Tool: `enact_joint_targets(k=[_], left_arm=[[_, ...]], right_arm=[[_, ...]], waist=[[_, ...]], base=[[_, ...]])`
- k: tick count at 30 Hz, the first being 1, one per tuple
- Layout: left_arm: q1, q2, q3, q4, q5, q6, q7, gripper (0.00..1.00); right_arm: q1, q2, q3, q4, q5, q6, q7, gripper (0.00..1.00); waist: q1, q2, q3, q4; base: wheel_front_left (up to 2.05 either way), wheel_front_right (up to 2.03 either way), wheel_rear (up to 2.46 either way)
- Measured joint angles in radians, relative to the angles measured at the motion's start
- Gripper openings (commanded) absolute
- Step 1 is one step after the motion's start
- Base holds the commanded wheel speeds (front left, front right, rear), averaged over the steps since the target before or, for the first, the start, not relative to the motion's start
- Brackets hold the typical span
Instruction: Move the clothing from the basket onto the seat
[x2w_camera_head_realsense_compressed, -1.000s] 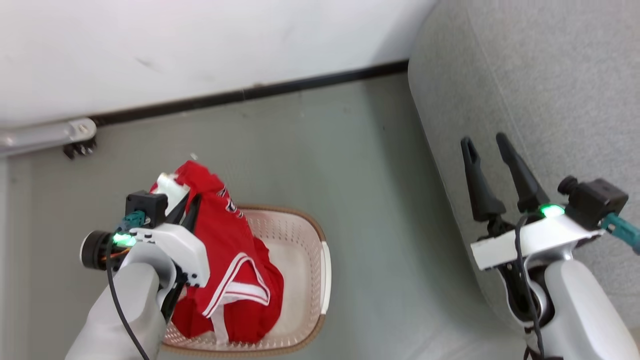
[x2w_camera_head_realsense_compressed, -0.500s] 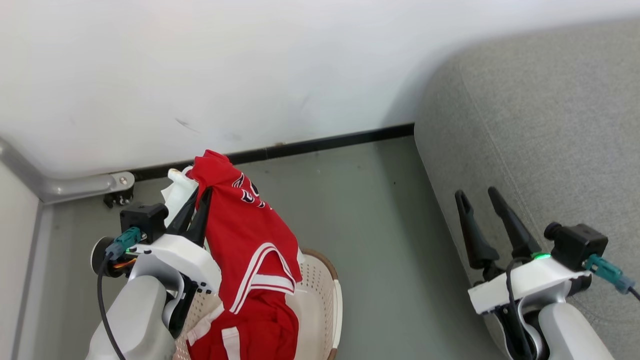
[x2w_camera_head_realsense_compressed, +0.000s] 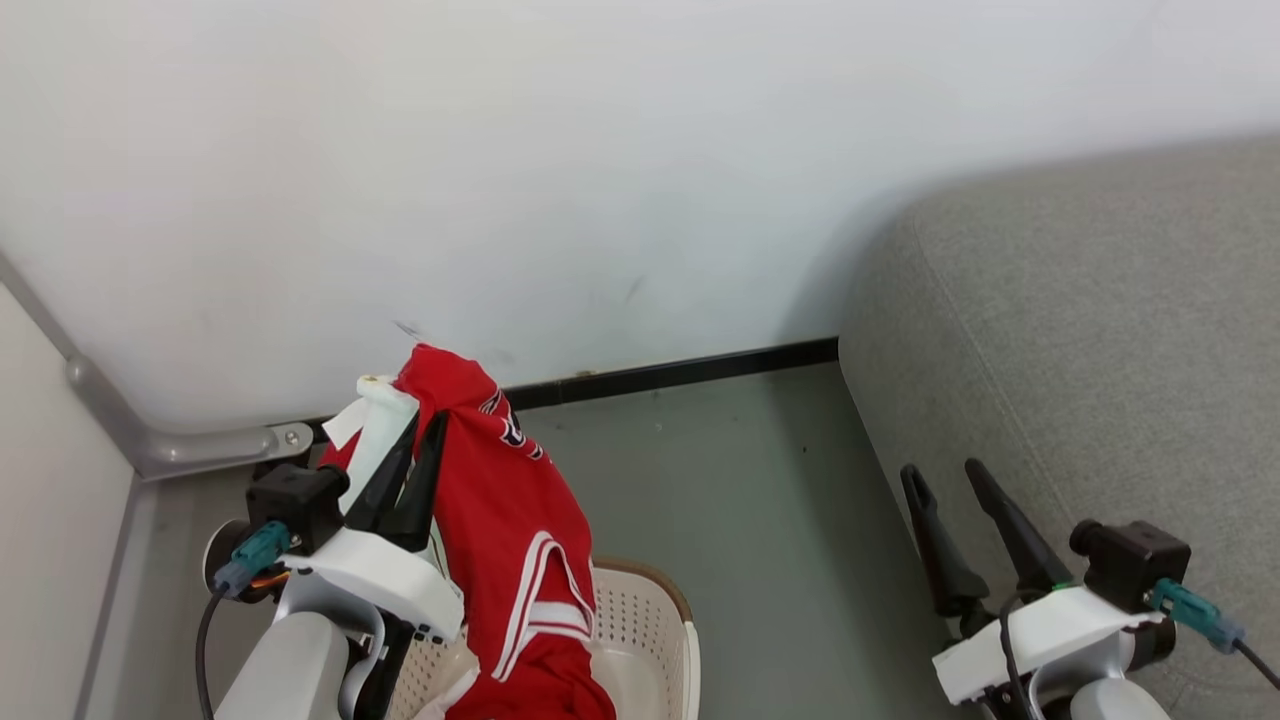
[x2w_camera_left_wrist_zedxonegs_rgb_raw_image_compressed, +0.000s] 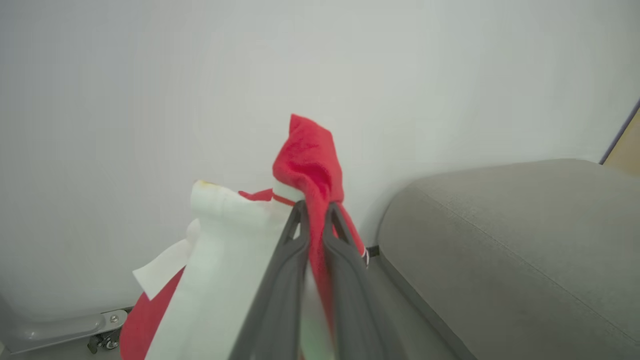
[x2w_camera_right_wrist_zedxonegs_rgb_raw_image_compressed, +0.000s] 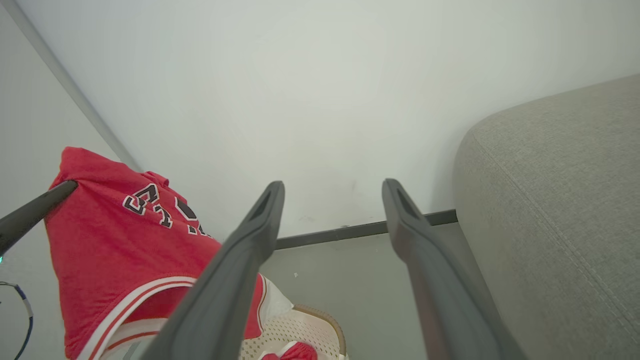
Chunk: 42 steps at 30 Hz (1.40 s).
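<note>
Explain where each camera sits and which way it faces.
Head view: on the robot's head, facing forward and down at the wall, floor, basket and seat; it shows the left gripper shut on the jersey and the right gripper open.
Left wrist view: on the left wrist, facing along its shut gripper toward the wall and seat.
Right wrist view: on the right wrist, facing through its open gripper toward the wall, floor and basket.
Shared: all three show the jersey and the seat.

**Open lane between the jaws**

Bare floor (x2w_camera_head_realsense_compressed: 720, 500) lies between left gripper (x2w_camera_head_realsense_compressed: 427, 420) and right gripper (x2w_camera_head_realsense_compressed: 940, 468); wall (x2w_camera_head_realsense_compressed: 600, 150) ahead of both. Seat (x2w_camera_head_realsense_compressed: 1100, 350) crowds the right jaws' right side; clothing (x2w_camera_head_realsense_compressed: 510, 500) hangs from the left jaws over the basket (x2w_camera_head_realsense_compressed: 650, 590).
</note>
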Motion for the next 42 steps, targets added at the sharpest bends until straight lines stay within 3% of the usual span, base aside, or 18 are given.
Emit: enact_joint_targets(k=[12, 28, 34, 42], left_arm=[[0.053, -0.001, 0.002, -0.162, -0.001, 0.0, 0.0, 0.0], [0.053, -0.011, 0.037, -0.502, -0.074, 0.0, -0.008, 0.0], [0.054, -0.01, 0.014, -0.56, -0.083, 0.0, -0.008, 0.0], [0.085, -0.01, -0.019, -0.605, -0.098, 0.0, -0.008, 0.0]], right_arm=[[0.055, 0.001, 0.0, -0.023, -0.019, 0.0, 0.0, 1.0], [0.121, 0.002, 0.044, -0.014, 0.005, 0.0, 0.0, 1.0], [0.121, 0.001, 0.067, -0.041, -0.067, 0.0, 0.0, 1.0], [0.088, -0.04, 0.212, -0.089, -0.186, 0.0, 0.0, 1.0]], waist=[[0.0, 0.0, -0.072, 0.012], [0.0, 0.0, -0.098, 0.03], [0.0001, 0.0, -0.092, 0.03], [0.0, 0.0, -0.074, 0.026]], base=[[0.0, 0.0, 0.0], [0.0, 0.0, 0.0], [0.0, 0.0, 0.0], [0.0, 0.0, 0.0]])
